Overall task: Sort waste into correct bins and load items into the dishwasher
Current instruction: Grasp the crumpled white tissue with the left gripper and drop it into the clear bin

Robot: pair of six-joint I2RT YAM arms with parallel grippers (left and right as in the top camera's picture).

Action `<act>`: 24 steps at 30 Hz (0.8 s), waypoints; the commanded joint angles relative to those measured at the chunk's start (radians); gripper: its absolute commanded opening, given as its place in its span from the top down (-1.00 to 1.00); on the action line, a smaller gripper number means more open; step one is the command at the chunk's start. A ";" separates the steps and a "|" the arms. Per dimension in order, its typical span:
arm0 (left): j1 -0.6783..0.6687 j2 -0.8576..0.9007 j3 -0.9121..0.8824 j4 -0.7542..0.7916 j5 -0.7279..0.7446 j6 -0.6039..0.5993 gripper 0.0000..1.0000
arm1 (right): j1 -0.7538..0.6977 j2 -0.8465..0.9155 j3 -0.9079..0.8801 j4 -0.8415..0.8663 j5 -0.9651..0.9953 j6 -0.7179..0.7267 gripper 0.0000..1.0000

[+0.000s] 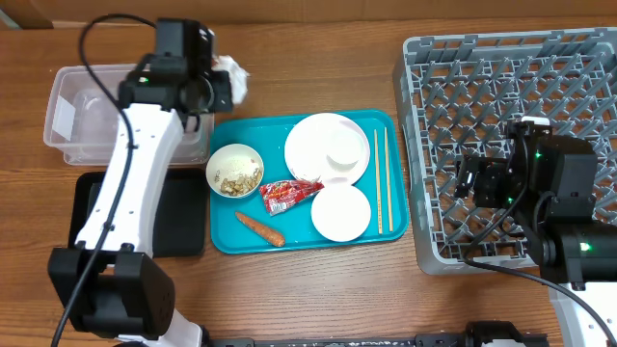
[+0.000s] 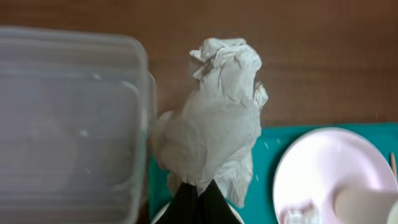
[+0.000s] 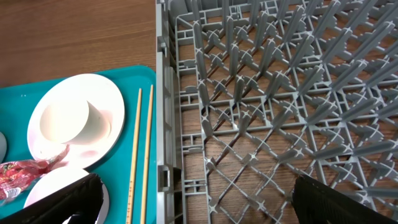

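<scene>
My left gripper [image 1: 220, 92] [image 2: 200, 193] is shut on the crumpled white tissue [image 1: 234, 77] [image 2: 214, 124] and holds it above the teal tray's back left corner, just right of the clear tub [image 1: 92, 111] [image 2: 62, 124]. The black tray [image 1: 178, 217] lies in front of the tub. On the teal tray are a bowl of rice scraps [image 1: 234, 170], the red wrapper [image 1: 287, 194] [image 3: 22, 171], the carrot piece [image 1: 259, 227], a plate with a cup [image 1: 328, 147] [image 3: 74, 118], a small dish [image 1: 340, 212] and chopsticks [image 1: 383, 178] [image 3: 140, 149]. My right gripper [image 1: 474, 179] [image 3: 196, 199] is open and empty over the grey rack's [image 1: 511, 67] [image 3: 267, 81] left side.
The teal serving tray [image 1: 227, 241] [image 2: 273, 140] [image 3: 18, 99] lies between the bins and the rack. My left arm reaches over the black tray and the tub's right end. Bare wooden table shows behind the tray.
</scene>
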 commanded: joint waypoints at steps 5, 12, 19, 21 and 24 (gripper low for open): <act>0.147 0.006 0.023 0.059 -0.121 -0.008 0.92 | -0.002 -0.005 0.027 0.005 0.008 0.004 -1.00; 0.183 0.030 0.022 0.031 -0.124 -0.007 -0.01 | -0.002 -0.005 0.027 0.003 0.008 0.004 -1.00; 0.085 -0.009 0.022 -0.044 0.115 0.089 -0.32 | -0.002 -0.005 0.027 0.002 0.008 0.004 -1.00; -0.010 -0.009 0.022 -0.102 0.167 0.193 -0.31 | -0.002 -0.005 0.027 0.002 0.008 0.004 -1.00; -0.120 -0.008 0.022 -0.182 0.187 0.300 -0.36 | -0.002 -0.005 0.027 0.002 0.008 0.004 -1.00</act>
